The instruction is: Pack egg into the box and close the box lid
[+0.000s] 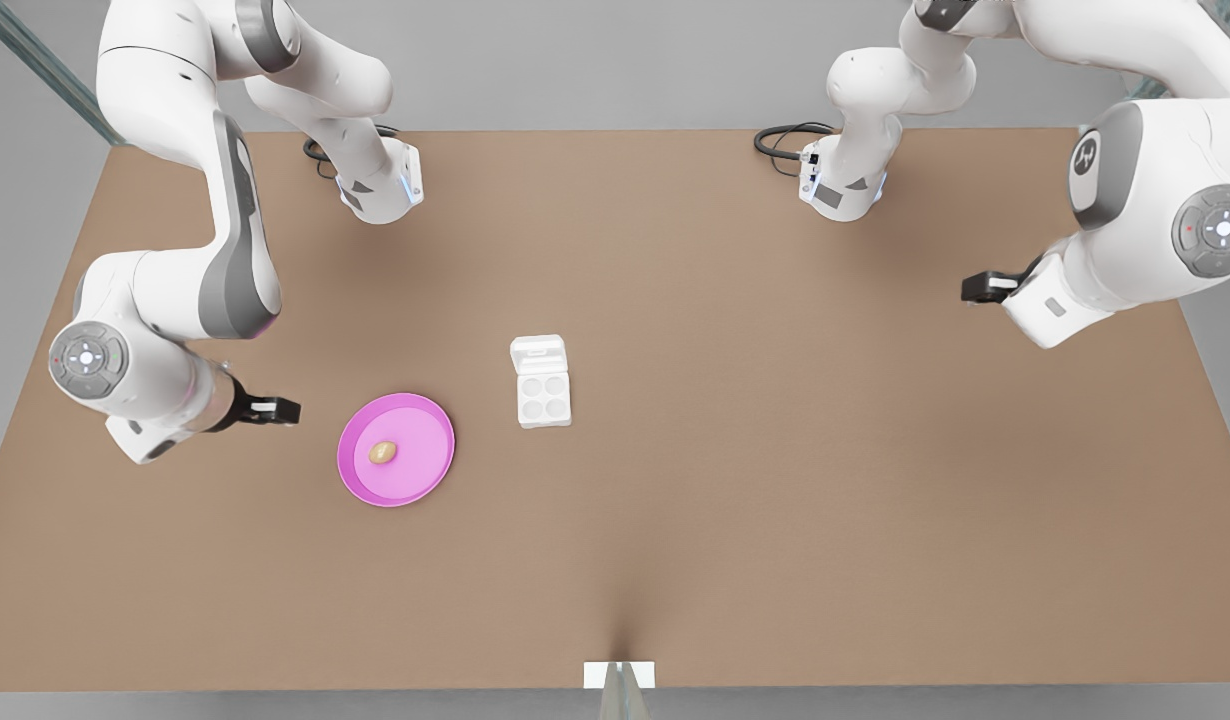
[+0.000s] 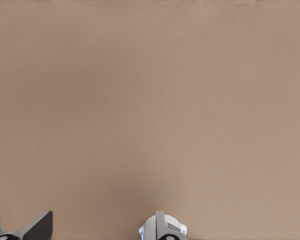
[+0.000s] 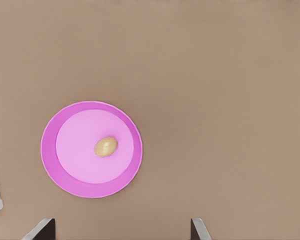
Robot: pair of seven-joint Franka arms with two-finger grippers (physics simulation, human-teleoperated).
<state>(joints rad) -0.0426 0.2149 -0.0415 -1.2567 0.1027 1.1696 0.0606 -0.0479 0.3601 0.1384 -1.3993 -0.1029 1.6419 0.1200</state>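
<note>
In the front view you have a matte brown worktop [image 1: 775, 480], flat and even in tone. The box [image 1: 543, 382] is a small, smooth white carton near the middle. Its square tray has four round cups, all empty. The box lid [image 1: 538, 355], a plain rounded rectangle with a small raised ridge, is folded open on the far side of the tray. The egg [image 1: 382, 452], a smooth tan oval, lies near the centre of a round pink plate [image 1: 350, 470] with a darker rim. The plate sits apart from the box, towards the front view's left and a little nearer.

Your right gripper [image 1: 271, 409] hangs just off the plate's rim, on the side away from the box. Your left gripper [image 1: 983, 288] waits well off at the front view's right, far from egg and box.

In the left wrist view, the left gripper [image 2: 101, 229] is released, with its fingertips spread over bare brown worktop.

In the right wrist view, the right gripper [image 3: 121, 231] is released too. Its dark fingertips [image 3: 44, 228] stand wide apart and grasp nothing. The plate [image 3: 52, 165] lies beyond them, and the egg [image 3: 105, 146] rests slightly off its centre, clear of the fingers.
</note>
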